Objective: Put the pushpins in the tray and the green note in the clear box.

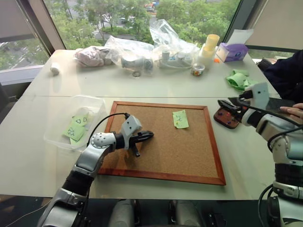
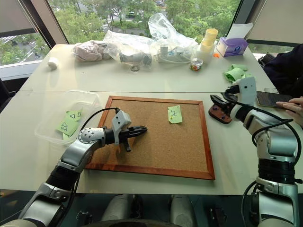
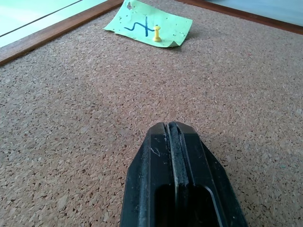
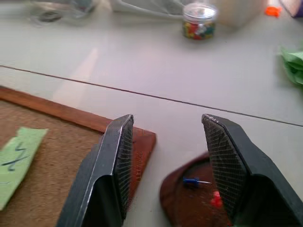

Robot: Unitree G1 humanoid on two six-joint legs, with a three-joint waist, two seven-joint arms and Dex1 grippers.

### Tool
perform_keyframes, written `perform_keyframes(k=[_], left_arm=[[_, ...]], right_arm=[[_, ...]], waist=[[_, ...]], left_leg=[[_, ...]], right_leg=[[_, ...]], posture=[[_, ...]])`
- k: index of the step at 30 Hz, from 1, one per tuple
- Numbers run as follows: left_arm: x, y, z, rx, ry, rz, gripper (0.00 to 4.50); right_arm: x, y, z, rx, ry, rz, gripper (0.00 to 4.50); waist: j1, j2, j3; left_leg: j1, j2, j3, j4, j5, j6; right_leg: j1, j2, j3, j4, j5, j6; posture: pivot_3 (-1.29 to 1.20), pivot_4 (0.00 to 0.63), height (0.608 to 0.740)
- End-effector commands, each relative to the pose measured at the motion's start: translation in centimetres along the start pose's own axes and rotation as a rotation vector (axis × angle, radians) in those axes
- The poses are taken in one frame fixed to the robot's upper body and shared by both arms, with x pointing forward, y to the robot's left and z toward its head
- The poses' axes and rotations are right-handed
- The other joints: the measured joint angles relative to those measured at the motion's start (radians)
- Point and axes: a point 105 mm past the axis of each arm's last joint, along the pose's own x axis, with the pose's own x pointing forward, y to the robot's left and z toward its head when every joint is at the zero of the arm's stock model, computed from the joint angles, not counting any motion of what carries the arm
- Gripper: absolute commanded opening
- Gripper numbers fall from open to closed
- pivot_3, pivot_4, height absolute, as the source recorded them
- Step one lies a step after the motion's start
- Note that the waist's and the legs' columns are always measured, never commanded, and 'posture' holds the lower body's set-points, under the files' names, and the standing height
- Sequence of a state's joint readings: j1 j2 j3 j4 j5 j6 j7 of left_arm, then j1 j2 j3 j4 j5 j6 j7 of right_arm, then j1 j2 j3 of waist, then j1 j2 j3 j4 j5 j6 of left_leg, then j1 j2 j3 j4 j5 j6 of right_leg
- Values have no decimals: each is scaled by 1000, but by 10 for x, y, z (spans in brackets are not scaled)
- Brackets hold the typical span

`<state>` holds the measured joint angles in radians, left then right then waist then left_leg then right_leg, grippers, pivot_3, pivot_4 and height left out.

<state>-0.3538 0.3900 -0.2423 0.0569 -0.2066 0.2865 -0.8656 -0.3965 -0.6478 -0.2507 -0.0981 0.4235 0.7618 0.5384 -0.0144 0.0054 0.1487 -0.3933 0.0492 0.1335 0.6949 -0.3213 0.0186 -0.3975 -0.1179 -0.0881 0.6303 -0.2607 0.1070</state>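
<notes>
The green note (image 1: 180,119) lies on the corkboard (image 1: 161,156), held by a yellow pushpin (image 3: 157,34). My left gripper (image 1: 147,135) hovers shut and empty low over the cork, to the left of the note; its closed tips (image 3: 169,128) point toward it. The dark reddish tray (image 1: 226,119) sits just off the board's right edge with a blue pushpin (image 4: 191,181) and a red one (image 4: 216,199) in it. My right gripper (image 4: 165,156) is open just above the tray, nothing between its fingers. The clear box (image 1: 92,105) stands left of the board, holding light-green notes with triangle drawings.
Crinkled plastic bags (image 1: 137,52), a small jar of coloured pins (image 1: 198,70), a purple tissue box (image 1: 232,51) and crumpled green papers (image 1: 239,79) line the far side. A person's hand (image 1: 294,111) and a phone (image 2: 270,98) are at the right edge.
</notes>
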Motion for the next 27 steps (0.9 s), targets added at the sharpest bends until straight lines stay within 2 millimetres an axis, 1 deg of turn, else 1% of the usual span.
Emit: perform_keyframes(k=[1,3,4,9,12,18,26,27], left_arm=[[-1,-3,-24,-36,88,-1,0],[-1,-3,-24,-34,87,1,0],[-1,-3,-24,-34,86,3,0],[-2,-3,-24,-36,85,9,0],[-2,-3,-24,-38,85,11,0],[-3,-2,-24,-39,85,17,0],[-4,-1,-23,-38,86,22,0],[-4,-1,-23,-38,87,22,0]], right_arm=[[7,50,8,-64,-28,194,2335],[12,72,0,-88,-5,267,2335],[14,78,-5,-98,11,284,2335],[25,97,-15,-136,35,336,2335],[31,102,-18,-135,35,344,2335],[40,109,-30,-151,61,364,2335],[50,106,-47,-140,99,343,2335],[50,106,-48,-142,101,341,2100]], waist=[[0,0,0],[0,0,0],[0,0,0],[0,0,0],[0,0,0],[0,0,0],[-1,0,0],[-1,0,0]], left_leg=[[0,0,0,0,0,0],[0,0,0,0,-1,1],[0,0,0,0,-1,2],[-1,-1,0,0,-2,3],[-1,-1,0,0,-2,3],[-1,-1,0,0,-2,3],[-1,-1,1,0,-2,3],[-1,-1,1,0,-2,3]], right_leg=[[0,0,0,0,0,0],[0,0,0,0,0,0],[0,0,0,0,0,0],[-1,-1,0,0,0,0],[-1,-1,0,0,0,0],[-1,0,0,0,0,0],[-1,0,0,0,0,0],[-1,0,0,0,0,0]], posture=[[0,150,740],[0,150,740],[0,150,740],[0,150,740],[0,150,740],[0,150,740],[0,150,740],[0,150,740]])
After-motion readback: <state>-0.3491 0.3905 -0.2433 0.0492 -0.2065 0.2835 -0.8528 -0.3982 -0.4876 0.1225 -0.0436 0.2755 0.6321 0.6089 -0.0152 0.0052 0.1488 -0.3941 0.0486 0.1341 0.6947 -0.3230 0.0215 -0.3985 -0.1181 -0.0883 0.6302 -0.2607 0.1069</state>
